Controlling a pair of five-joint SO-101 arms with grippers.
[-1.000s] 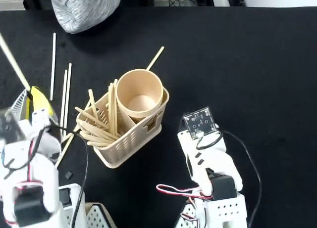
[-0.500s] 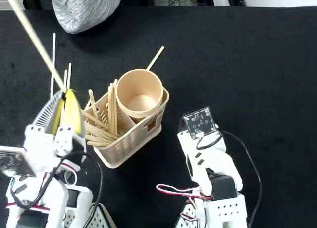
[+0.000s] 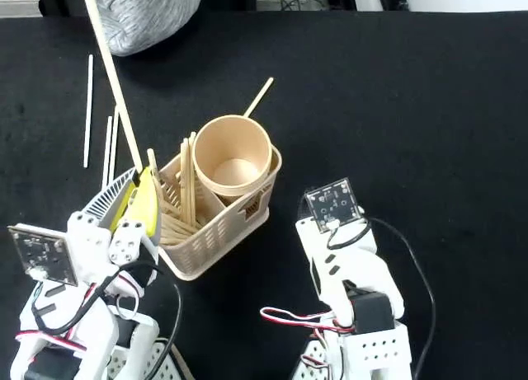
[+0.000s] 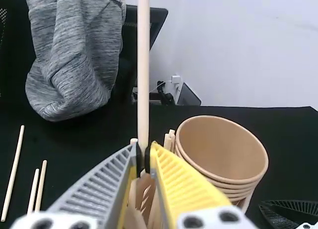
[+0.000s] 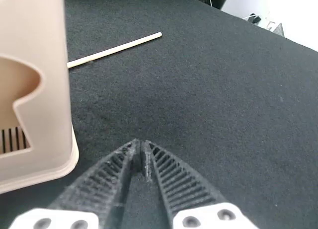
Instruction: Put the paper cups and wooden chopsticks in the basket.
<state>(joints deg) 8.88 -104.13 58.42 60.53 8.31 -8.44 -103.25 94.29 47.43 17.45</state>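
My left gripper (image 3: 146,180) is shut on a long wooden chopstick (image 3: 111,67) that stands nearly upright over the left end of the beige basket (image 3: 216,232). In the left wrist view the chopstick (image 4: 143,65) rises from between the yellow and grey fingers. Stacked paper cups (image 3: 233,157) sit in the basket's right half, and several chopsticks (image 3: 177,207) lean in its left half. Loose chopsticks lie on the black table: one (image 3: 87,108) at far left, a pair (image 3: 110,145) beside it, one (image 3: 258,97) behind the basket. My right gripper (image 5: 139,154) is shut and holds nothing, low over the table beside the basket wall (image 5: 35,90).
A grey cloth bundle (image 3: 144,13) lies at the table's far edge, behind the loose chopsticks. The right arm (image 3: 342,265) stands just right of the basket. Bare black table stretches to the right and back.
My left arm has swung from the table's left edge rightward to the basket, carrying the chopstick, which now stands more upright. The right arm has kept still.
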